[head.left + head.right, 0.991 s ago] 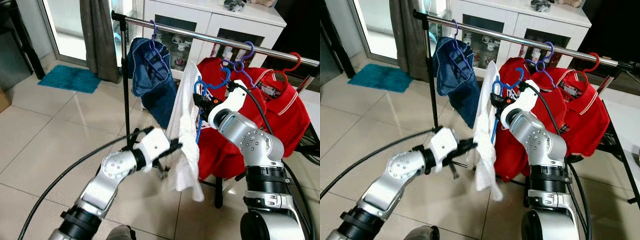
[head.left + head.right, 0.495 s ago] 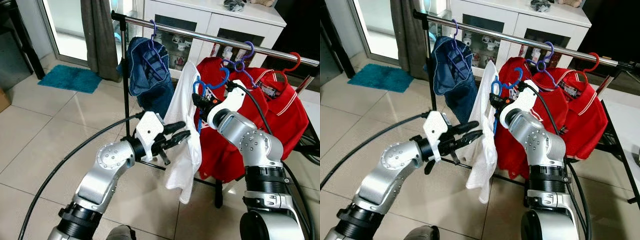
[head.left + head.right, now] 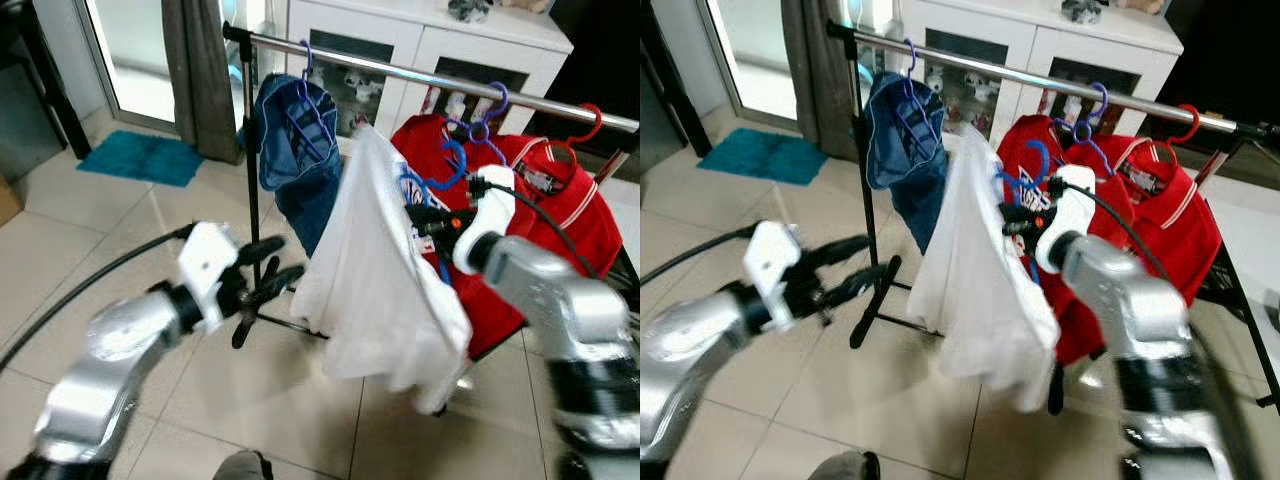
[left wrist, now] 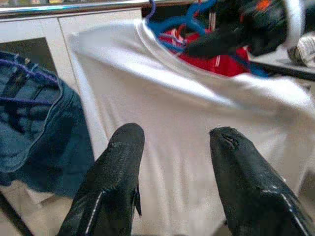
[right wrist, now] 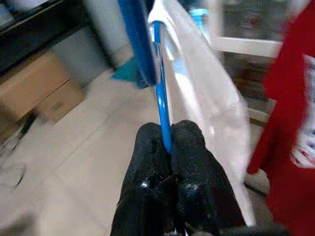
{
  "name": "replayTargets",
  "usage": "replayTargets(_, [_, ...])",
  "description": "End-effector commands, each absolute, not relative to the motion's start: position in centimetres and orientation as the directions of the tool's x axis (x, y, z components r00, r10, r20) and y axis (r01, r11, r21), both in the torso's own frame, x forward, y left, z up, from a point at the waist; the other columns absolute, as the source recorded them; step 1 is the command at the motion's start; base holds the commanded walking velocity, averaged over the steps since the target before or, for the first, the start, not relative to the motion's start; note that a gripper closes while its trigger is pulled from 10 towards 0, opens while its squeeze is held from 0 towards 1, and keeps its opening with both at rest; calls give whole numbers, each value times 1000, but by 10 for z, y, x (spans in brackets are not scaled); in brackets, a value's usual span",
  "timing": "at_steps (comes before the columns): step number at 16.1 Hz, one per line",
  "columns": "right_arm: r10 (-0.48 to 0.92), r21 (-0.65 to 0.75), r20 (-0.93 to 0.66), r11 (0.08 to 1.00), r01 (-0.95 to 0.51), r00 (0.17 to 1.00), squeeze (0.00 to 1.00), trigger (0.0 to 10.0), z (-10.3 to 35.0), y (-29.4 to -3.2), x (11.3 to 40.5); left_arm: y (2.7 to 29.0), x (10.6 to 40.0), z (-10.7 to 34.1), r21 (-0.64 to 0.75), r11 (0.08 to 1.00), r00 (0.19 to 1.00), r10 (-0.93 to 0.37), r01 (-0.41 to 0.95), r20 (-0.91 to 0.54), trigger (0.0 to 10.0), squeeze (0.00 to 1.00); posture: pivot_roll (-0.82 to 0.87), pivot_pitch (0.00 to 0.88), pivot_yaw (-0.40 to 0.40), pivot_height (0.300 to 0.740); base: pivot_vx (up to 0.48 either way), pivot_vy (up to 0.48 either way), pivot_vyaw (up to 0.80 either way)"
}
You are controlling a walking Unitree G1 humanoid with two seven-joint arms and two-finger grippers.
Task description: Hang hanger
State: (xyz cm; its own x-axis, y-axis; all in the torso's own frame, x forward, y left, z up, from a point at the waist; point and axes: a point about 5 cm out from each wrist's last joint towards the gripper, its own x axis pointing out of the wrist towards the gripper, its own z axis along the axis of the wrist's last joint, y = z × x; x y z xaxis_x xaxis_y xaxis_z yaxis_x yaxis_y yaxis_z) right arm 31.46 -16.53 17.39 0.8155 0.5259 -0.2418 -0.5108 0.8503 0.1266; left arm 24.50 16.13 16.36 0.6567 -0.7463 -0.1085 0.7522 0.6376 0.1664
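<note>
Left gripper (image 3: 262, 273): black fingers spread apart, empty, beside the garment's left edge, not touching it. Dark blue garment (image 3: 297, 150) on a purple hanger, hung from the silver metal rail (image 3: 420, 76). White T-shirt (image 3: 380, 290) on a thin blue plastic hanger (image 3: 432, 180), its hook below the rail. Right gripper (image 5: 167, 142): fingers clamped on the blue hanger's rod. Red polo shirts (image 3: 560, 215) hang on the rail behind.

A shiny metal rail (image 3: 420, 76) holds a blue garment (image 3: 295, 140) and red shirts (image 3: 560, 210) on hangers. Its black stand (image 3: 250, 200) seems to rest on the tile floor (image 3: 90, 240).
</note>
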Motion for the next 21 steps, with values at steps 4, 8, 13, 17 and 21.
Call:
replayTargets(4, [718,21,-276,669,-743,639,0,10000,182,-168,289,175,243,168,195,706,732,-671,680,-123,10000,1000,122,0,-63,740,0,0,0])
replayTargets(8, [790,25,-275,576,-817,548,0,10000,183,-171,278,207,243,169,231,799,830,-548,555,-98,10000,1000,123,0,-61,740,0,0,0])
replayTargets(13, [860,19,-270,455,-890,434,0,10000,192,-175,272,253,239,191,257,827,864,-497,500,-82,10000,1000,139,0,-88,740,0,0,0])
replayTargets(17, [916,25,-252,328,-944,312,0,10000,199,-166,269,257,237,170,183,715,736,-633,675,-241,10000,459,144,0,-95,740,0,0,0])
replayTargets(21, [932,16,-240,285,-958,273,0,10000,204,-161,268,236,257,164,154,666,683,-697,730,-220,10000,0,134,0,-84,740,0,0,0])
